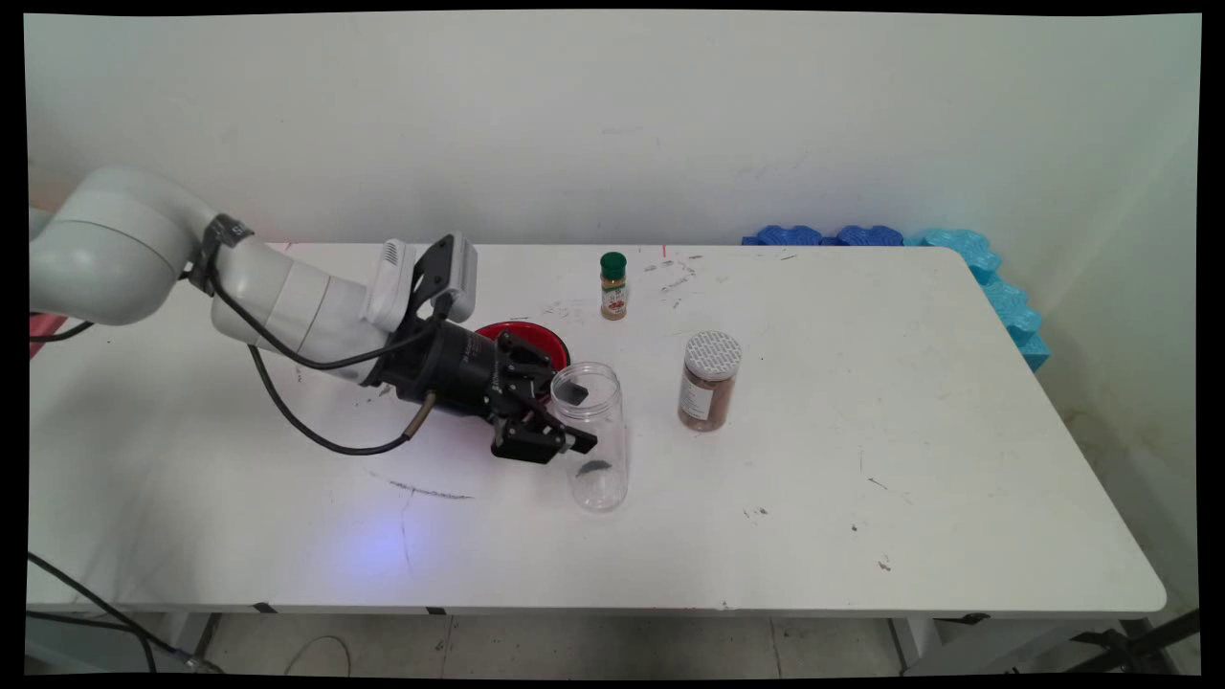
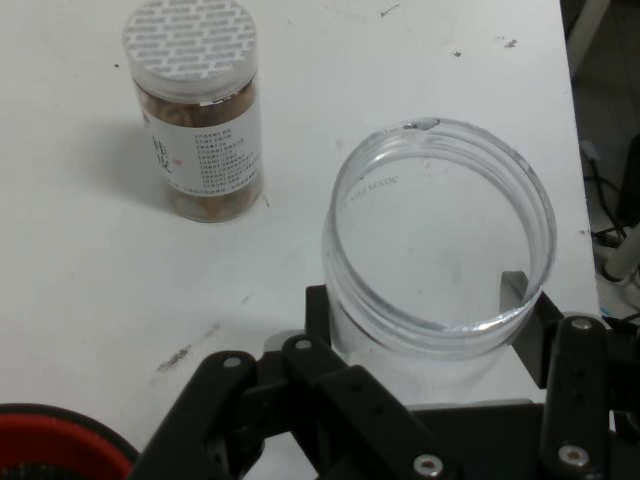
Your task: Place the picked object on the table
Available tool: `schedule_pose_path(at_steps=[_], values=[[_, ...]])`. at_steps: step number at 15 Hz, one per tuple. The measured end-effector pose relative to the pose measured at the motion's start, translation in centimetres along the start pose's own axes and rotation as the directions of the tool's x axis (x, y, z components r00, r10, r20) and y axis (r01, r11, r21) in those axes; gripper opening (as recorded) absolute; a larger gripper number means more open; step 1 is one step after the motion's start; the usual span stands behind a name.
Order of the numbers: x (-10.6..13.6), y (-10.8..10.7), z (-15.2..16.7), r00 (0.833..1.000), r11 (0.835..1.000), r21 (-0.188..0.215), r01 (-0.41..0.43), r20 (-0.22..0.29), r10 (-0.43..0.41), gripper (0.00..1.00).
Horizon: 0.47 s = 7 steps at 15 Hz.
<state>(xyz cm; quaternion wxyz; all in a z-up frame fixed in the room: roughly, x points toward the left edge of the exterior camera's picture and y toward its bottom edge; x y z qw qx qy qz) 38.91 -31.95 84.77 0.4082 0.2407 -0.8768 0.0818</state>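
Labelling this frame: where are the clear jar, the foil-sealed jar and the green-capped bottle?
clear jar (image 1: 600,459), main view, lower wall.
foil-sealed jar (image 1: 712,353), main view, foil top.
green-capped bottle (image 1: 613,265), main view, cap.

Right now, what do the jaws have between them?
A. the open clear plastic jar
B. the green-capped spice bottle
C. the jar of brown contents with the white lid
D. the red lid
A: the gripper straddles the upper wall of the clear plastic jar, one finger on each side of it in the hand view. The brown-filled jar and the green-capped bottle stand apart from it.
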Motion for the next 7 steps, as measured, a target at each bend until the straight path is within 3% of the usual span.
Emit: schedule_pose_path(at_steps=[4,5,7], values=[[-0.23,0.02,0.23,1.000,1.000,0.000,0.006,-0.001,-0.006,0.00],[-0.25,0.01,0.27,1.000,1.000,0.000,0.010,-0.002,-0.010,1.00],[-0.25,0.06,0.34,1.000,1.000,-0.004,0.015,-0.006,-0.015,1.00]])
